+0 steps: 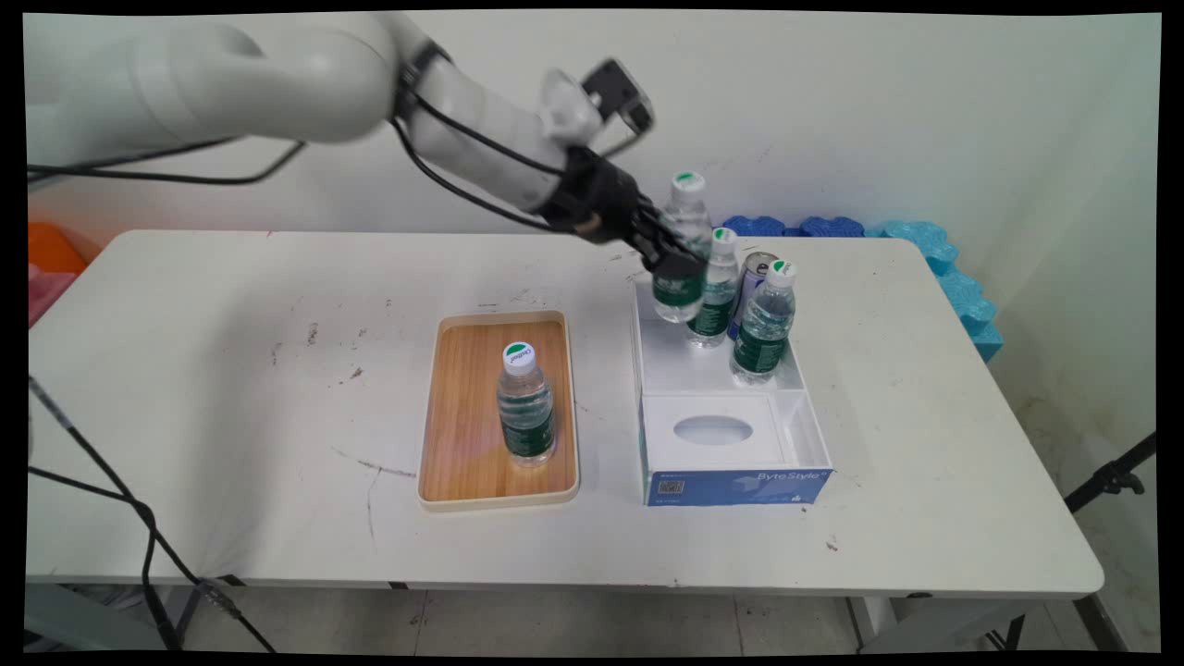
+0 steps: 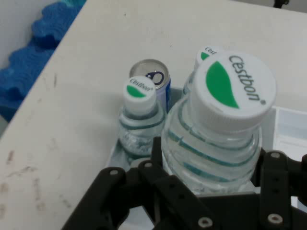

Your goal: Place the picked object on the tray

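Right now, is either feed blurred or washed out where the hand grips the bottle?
Main view: the hand and held bottle are slightly motion-smeared; the tray and box stay crisp. Hand view: the held bottle's cap is sharp, its lettering legible, with no glare; the can behind is softer.

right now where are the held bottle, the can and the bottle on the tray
held bottle (image 2: 233,91): hand view, on its white cap
can (image 2: 150,72): hand view, on its silver top
bottle on the tray (image 1: 527,414): main view, on its clear body
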`<state>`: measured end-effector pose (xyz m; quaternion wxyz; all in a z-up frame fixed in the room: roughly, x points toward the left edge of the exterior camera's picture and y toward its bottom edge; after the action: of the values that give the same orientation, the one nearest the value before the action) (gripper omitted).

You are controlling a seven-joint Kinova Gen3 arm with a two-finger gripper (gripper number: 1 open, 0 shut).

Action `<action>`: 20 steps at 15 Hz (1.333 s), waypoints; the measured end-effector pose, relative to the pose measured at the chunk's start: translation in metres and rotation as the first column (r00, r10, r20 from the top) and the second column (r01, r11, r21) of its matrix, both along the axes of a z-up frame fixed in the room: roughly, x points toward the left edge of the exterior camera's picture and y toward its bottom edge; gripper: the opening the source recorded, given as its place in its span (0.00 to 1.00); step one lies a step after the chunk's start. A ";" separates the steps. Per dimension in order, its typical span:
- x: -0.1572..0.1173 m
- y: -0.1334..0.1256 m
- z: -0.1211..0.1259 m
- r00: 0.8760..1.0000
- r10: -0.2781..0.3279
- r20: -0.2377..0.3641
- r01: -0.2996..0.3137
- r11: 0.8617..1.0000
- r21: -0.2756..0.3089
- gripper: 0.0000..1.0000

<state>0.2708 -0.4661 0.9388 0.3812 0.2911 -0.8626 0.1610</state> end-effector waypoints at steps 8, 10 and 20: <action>0.085 0.012 0.054 0.997 -0.060 0.055 0.061 0.998 -0.016 0.00; 0.101 0.010 0.056 0.996 -0.062 0.064 0.062 0.998 -0.004 0.00; 0.149 0.012 0.015 0.990 -0.086 0.116 0.075 0.993 0.092 0.00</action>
<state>0.4196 -0.4539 0.9535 0.3219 0.2620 -0.9012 0.1249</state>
